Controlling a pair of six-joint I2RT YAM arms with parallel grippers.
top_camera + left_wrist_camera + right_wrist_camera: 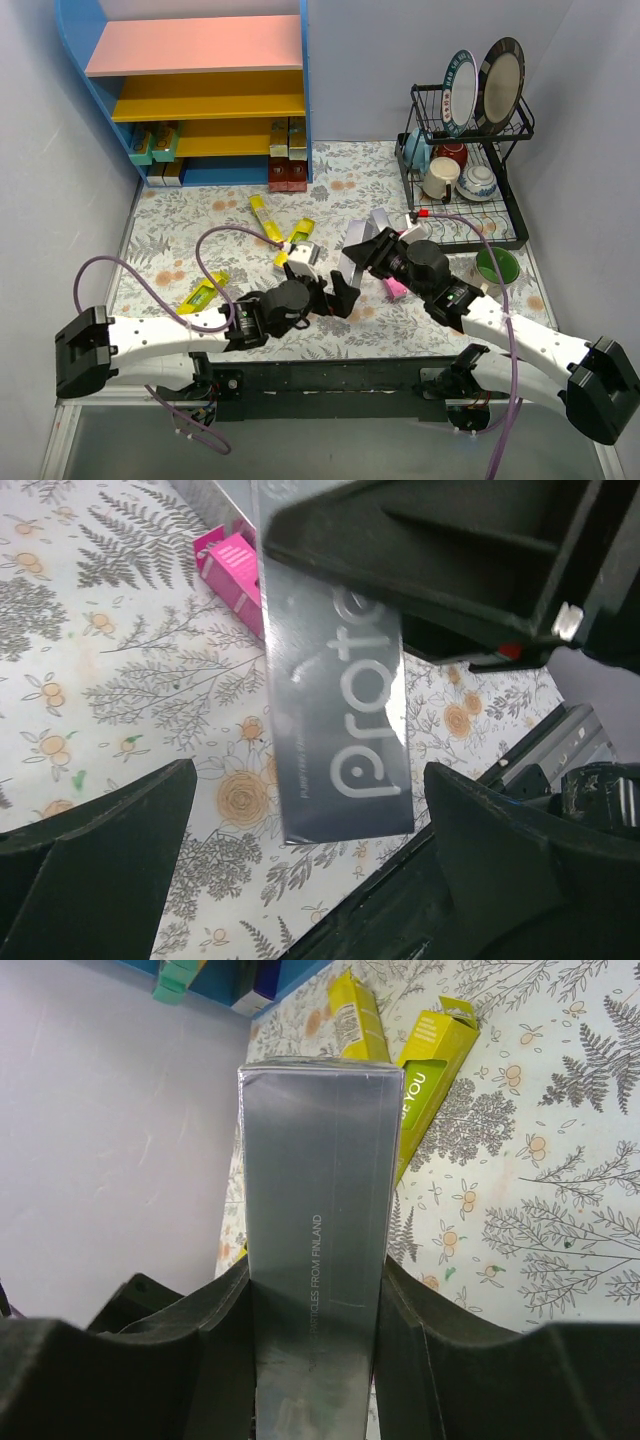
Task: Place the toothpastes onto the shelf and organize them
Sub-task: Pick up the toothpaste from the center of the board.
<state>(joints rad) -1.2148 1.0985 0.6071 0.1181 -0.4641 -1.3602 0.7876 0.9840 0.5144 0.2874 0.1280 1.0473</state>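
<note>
**Silver box hangs between two pincers at mid-counter**

The right pincer (315,1345) is clamped on a silver toothpaste box (315,1180), its fingers pressed flat against the two long sides near the middle. The carton runs crosswise to the fingers, jutting out on both sides of them. The box looks to be held clear of the flowered counter (180,240) rather than resting on it.

Over to the left pincer (308,780), which is spread as wide as it goes and gripping nothing. Its wrist view tells the story. The free end of the silver box sits right in the gap, one black finger on either side and neither of them touching cardboard. The long axis of the box runs from the right pincer down into that gap, so the left fingers flank its narrow width. If this is a hand-over, as it looks from here, closing squarely across the box is what counts.

The shelf (305,100) stands at the far left corner, well away from both arms, and the left arm is on its side of the counter. A few cartons already stand in its lower levels (green ones at the left, reddish-brown ones at the right).

There is plenty left out. Yellow boxes (265,218) lie scattered between the arms and the shelf. A pink box (232,565) lies flat on the counter just beyond the silver one
</note>
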